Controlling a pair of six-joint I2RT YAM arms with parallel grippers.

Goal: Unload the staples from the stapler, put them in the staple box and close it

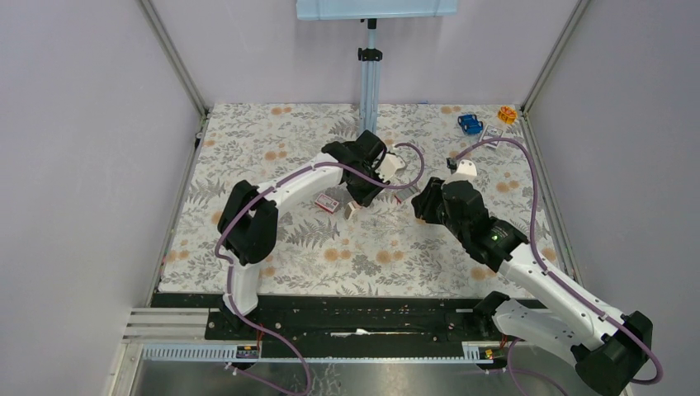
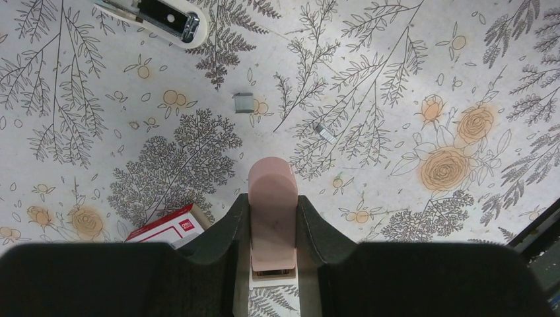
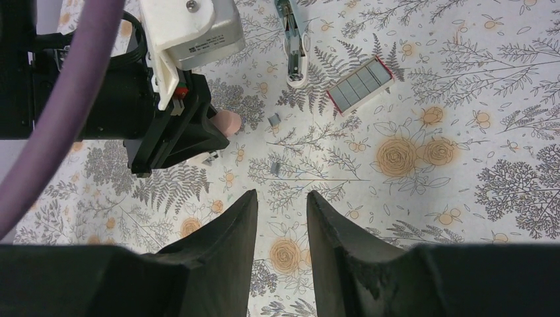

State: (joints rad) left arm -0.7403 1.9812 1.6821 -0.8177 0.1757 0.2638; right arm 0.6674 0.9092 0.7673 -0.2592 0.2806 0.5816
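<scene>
Staples (image 2: 243,102) lie loose on the floral tabletop (image 2: 396,66). My left hand (image 2: 272,201) is clamped on a pink stapler piece (image 2: 272,175); my right hand (image 3: 280,201) hangs empty, fingers (image 3: 228,231) apart.

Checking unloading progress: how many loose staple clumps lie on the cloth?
2. One clump lies near the white stapler; another clump lies farther from it. Others may hide under the arms.
</scene>
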